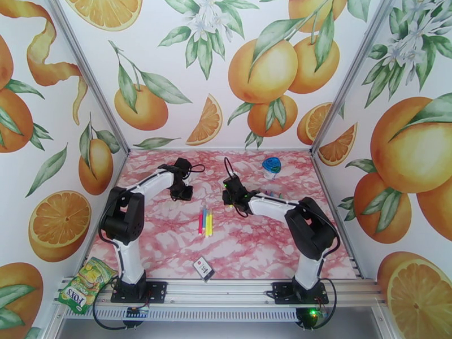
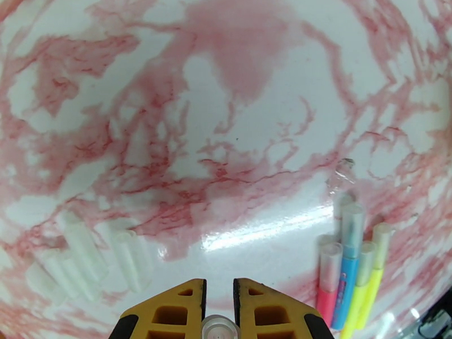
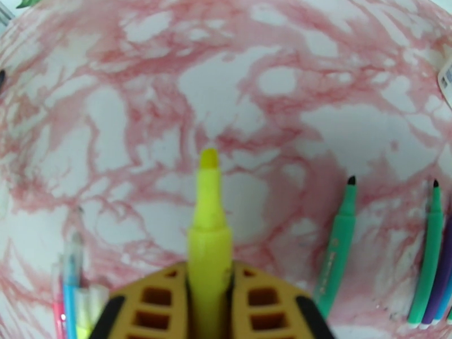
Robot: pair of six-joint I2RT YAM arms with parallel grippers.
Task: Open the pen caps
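left gripper [image 2: 218, 285] first: we found its yellow jaws pressed close on a small clear cap [image 2: 217, 330], pinched between them above the marbled table [image 2: 237, 80]. right gripper [image 3: 209, 272] clamped the yellow pen [image 3: 208, 199] by its barrel, the bare nib pointing out over the table. on one side of the left gripper a cluster of loose clear caps [image 2: 85, 261] lay on the marble. on the other side lay a bundle of capped pens [image 2: 346, 278], pink, blue and yellow. a green pen [image 3: 338, 244] and its neighbours lay uncapped beside the right gripper. as we judged it, three things could go wrong. the round cap could roll away once released, or knock the loose ones apart. the exposed nib could streak the table if lowered tip first. a low swing of either arm could scatter the capped bundle.
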